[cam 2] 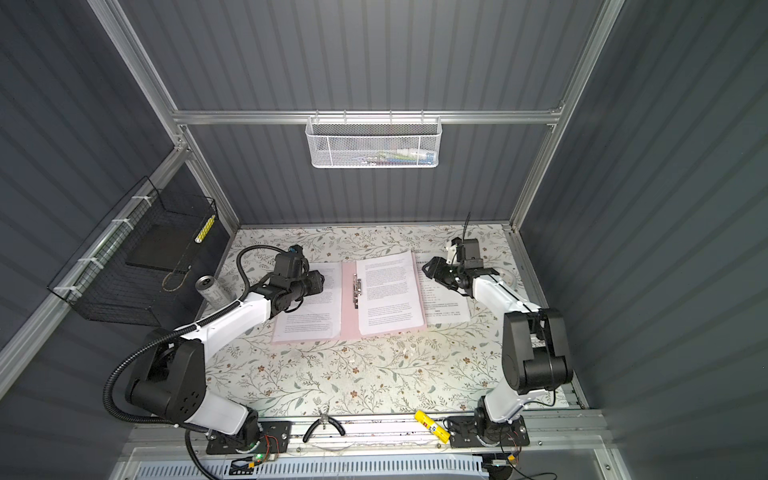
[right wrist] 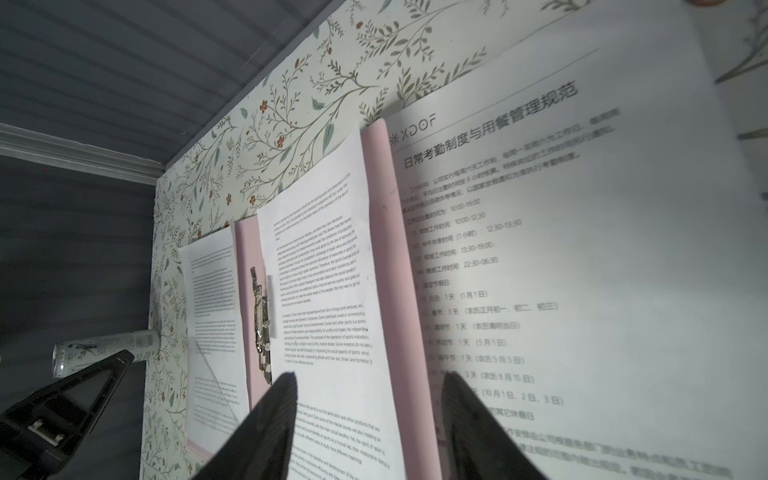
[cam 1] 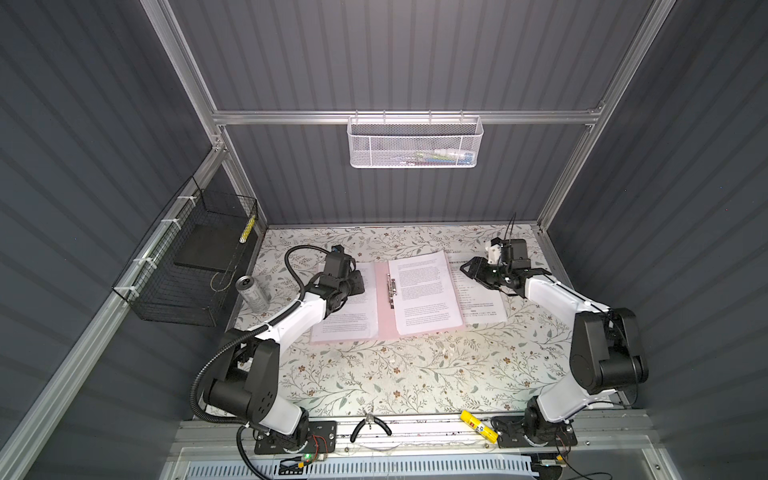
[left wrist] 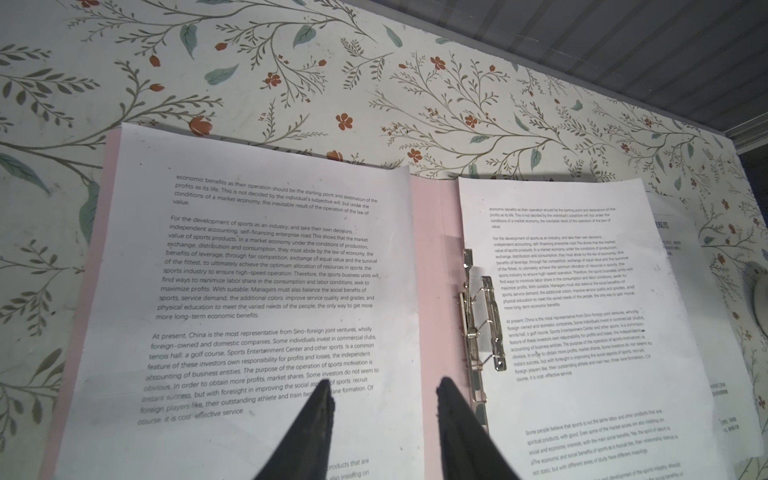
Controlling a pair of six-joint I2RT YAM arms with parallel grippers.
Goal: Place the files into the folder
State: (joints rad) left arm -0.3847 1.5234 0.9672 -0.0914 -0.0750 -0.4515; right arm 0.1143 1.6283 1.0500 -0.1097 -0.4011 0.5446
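We hold the left gripper, jaws parted and empty, over the left sheet in the open folder, probably to steady it, while the right gripper, also open, hovers above the headed sheet at its right edge.

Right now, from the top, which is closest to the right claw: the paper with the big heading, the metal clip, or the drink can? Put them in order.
In a top view, from the right gripper:
1. paper with the heading, right under it
2. metal clip, in the folder's middle
3. drink can, far left side
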